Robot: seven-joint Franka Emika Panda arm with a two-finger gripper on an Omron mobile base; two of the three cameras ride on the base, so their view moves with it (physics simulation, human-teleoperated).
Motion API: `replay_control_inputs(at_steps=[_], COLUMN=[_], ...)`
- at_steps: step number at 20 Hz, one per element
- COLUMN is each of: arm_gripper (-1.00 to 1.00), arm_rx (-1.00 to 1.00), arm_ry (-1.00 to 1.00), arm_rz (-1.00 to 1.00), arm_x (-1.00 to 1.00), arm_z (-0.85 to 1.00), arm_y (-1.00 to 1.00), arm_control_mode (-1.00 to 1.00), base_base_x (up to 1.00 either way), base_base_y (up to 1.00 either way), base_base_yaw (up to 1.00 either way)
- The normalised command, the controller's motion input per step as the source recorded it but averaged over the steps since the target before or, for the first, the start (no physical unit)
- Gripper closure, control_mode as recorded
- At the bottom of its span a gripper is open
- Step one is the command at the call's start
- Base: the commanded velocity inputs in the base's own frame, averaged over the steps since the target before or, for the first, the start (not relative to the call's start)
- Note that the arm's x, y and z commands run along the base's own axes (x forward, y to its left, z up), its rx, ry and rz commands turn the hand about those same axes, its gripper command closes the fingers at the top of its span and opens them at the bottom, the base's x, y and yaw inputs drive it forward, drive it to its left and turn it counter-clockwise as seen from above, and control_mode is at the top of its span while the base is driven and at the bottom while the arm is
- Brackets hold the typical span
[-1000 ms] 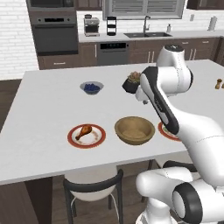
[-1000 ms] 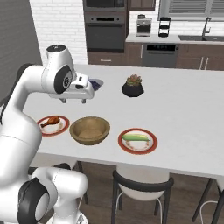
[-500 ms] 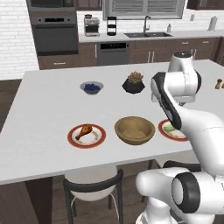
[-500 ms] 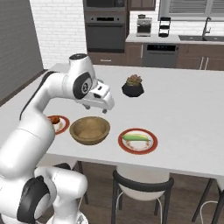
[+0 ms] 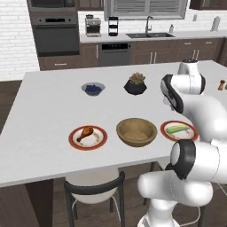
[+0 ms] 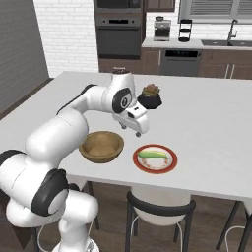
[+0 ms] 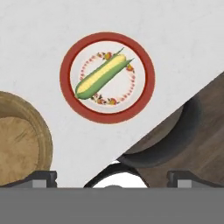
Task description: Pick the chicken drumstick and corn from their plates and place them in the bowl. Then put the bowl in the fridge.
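Fingers now over one corn, two plates apart.

Readable text: I find none.
Labels, brands, numbers, signs: none legible on anything before me.

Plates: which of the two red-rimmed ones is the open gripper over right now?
The plate with the corn, right of the wooden bowl. The gripper hangs near it; the drumstick plate lies beyond the bowl.
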Motion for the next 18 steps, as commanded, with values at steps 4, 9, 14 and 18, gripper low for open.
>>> replay_control_inputs(at_steps=[4,9,14,18], arm_gripper=[-1.00,-1.00,-1.00,-1.00], arm_rx=[0.00,0.01,0.06,0.13], arm_ry=[0.00,0.03,-0.06,-0.05], arm_rz=[-0.14,-0.18,-0.13,-0.15], arm_x=[0.20,0.36,0.17,0.19], arm_z=[-0.65,-0.40,-0.52,-0.62], arm_y=[-0.15,-0.24,-0.30,-0.21], arm_control_mode=[-1.00,-1.00,-1.00,-1.00], base_base_x=[0.00,0.00,0.00,0.00], base_base_y=[0.00,0.00,0.00,0.00], base_base_yaw=[0.00,0.00,0.00,0.00])
